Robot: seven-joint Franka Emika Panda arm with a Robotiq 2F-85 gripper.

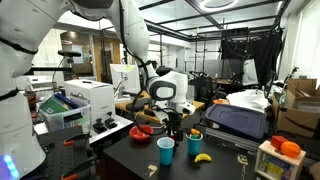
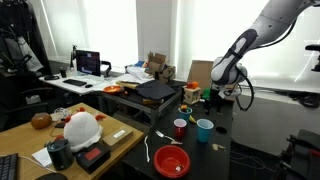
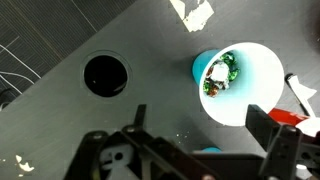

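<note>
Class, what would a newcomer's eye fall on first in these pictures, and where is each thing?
The white robot arm's gripper hangs open above a dark table. In the wrist view a light blue plastic cup, holding something green, red and white, stands close by its fingers. In the exterior views a red round bowl and a yellow banana lie nearby.

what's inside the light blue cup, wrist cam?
Inside the light blue cup, a small green, red and white clump sits by the wall. Too blurred to identify; it hides the cup floor beneath.
</note>
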